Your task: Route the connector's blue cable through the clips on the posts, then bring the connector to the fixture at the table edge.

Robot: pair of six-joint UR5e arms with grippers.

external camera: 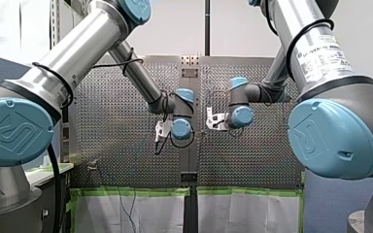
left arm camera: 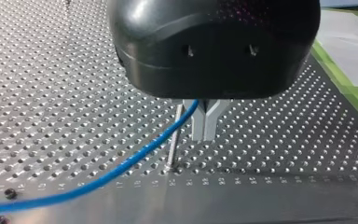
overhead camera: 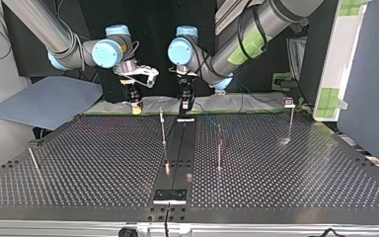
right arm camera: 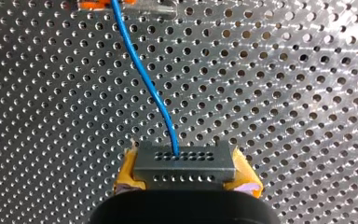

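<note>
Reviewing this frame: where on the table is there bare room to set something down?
In the top view, the largest bare stretch of perforated table lies between the edge post and the middle posts. Another lies past the right-hand post. It is crowded along the dark centre strip.

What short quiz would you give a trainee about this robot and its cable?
1. True or false: the right pincer grips the connector between its yellow pads.
2. Which colour is the cable that leaves the connector? A red, B blue, C green.
3. In the left wrist view, what thin upright thing stands on the perforated table just beside the left pincer?

Key: 1 true. 2 B. 3 a metal post.
</note>
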